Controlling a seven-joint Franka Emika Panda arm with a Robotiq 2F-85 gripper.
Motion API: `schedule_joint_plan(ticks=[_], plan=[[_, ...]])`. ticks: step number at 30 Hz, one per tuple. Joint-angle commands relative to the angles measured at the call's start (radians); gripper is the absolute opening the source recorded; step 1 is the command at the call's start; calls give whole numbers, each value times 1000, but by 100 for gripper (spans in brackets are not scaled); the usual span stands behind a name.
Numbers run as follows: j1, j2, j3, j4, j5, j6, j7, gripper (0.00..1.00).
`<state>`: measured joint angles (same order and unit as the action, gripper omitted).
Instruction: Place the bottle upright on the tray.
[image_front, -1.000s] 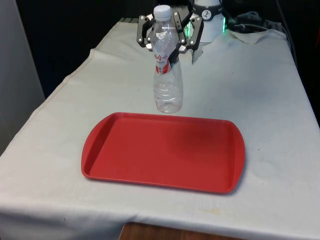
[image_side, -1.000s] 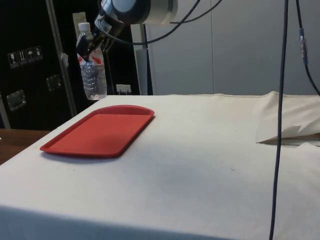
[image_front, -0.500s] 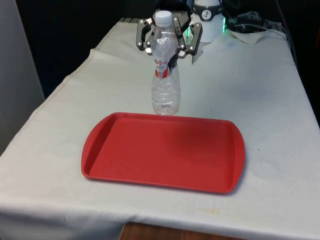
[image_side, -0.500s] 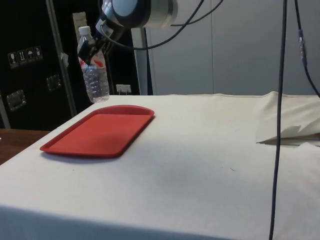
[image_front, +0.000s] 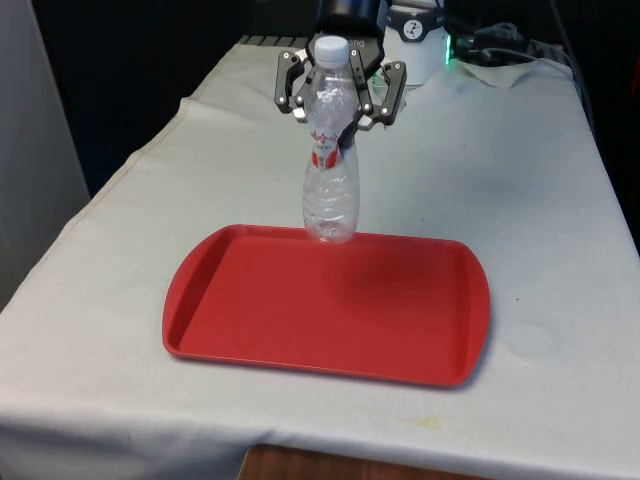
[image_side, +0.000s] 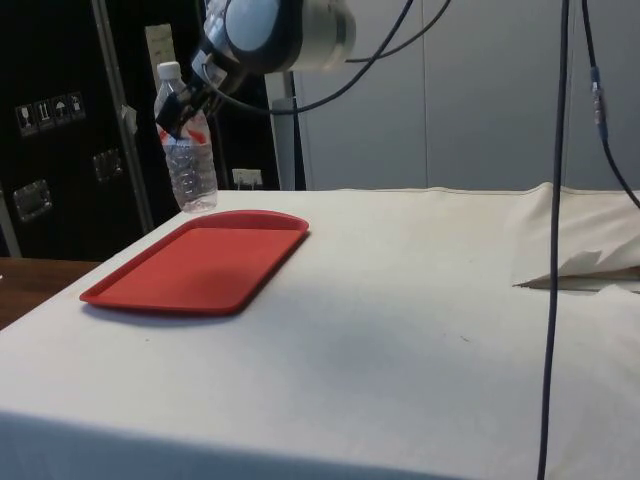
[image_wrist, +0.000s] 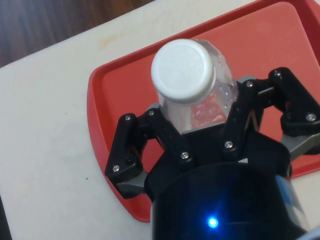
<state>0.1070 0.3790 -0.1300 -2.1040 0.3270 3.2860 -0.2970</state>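
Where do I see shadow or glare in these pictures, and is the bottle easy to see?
Front view: a soft shadow on the tray below the bottle, no strong glare. Side view: the clear bottle stands out against the dark cabinets. Wrist view: its white cap is brightly lit.

The clear plastic bottle (image_front: 330, 170) has a white cap (image_wrist: 183, 71) and a red-and-white label; the flat plastic tray (image_front: 420, 345) is plain red, the table cloth (image_front: 520, 180) white, the two-finger gripper (image_front: 340, 100) black.
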Motion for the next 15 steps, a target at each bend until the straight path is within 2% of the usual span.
schedule_joint_plan(ticks=[1, 5, 6, 7, 13, 14, 15], plan=[[-31, -2, 57, 7, -3, 18, 0, 0], [-32, 16, 60, 7, -9, 44, 3, 0], [0, 19, 4, 0, -1, 30, 0, 0], [-32, 21, 60, 7, -10, 51, 3, 0], [-32, 49, 64, 8, -16, 87, 7, 0], [0, 50, 11, 0, -2, 73, 0, 0], [-32, 53, 65, 8, -17, 92, 7, 0]])
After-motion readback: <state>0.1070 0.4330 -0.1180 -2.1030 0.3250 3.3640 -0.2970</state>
